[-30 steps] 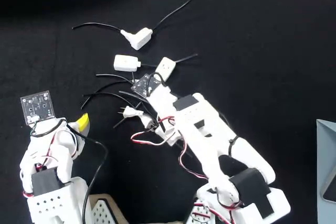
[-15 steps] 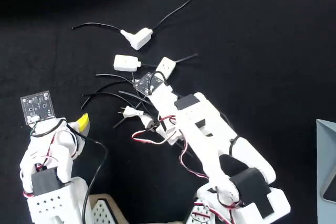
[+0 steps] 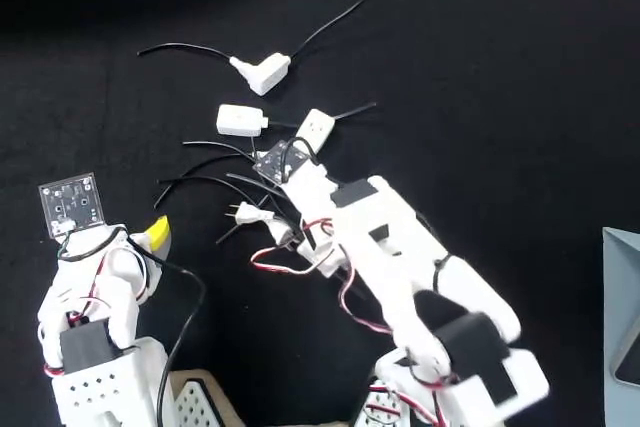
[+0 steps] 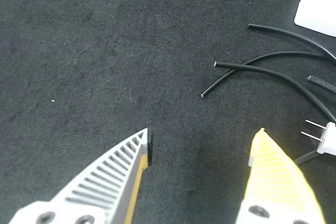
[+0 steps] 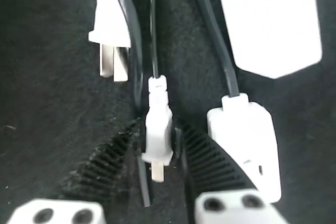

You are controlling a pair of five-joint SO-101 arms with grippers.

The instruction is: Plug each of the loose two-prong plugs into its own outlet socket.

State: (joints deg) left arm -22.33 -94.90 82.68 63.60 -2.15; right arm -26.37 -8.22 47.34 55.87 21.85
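Black cloth [image 3: 500, 97] covered the table, w/ cords and white parts bunched near its middle. Right gripper [image 5: 157, 139] was clamped on a small white plug [image 5: 158, 116], fingers pinching its body from both sides. Its cord led away from the wrist, and what looked like a prong end poked back toward the palm. Just beside it lay a white socket block [image 5: 245, 135]; a second plug [image 5: 109, 27] lay on the other side, prongs bare. Left gripper [image 4: 202, 135] hung spread wide over bare cloth, holding nothing, near cut cord ends [image 4: 216, 65] and another loose plug [image 4: 328, 136].

Step in hand, prob.: carry the held plug to a socket. To do it well, check prong direction first. They seemed to face the wrong way, so a regrip may be needed. Line prongs square w/ the slots, push straight, no twist. Socket block looked light & would likely slide, so the left arm could brace it.
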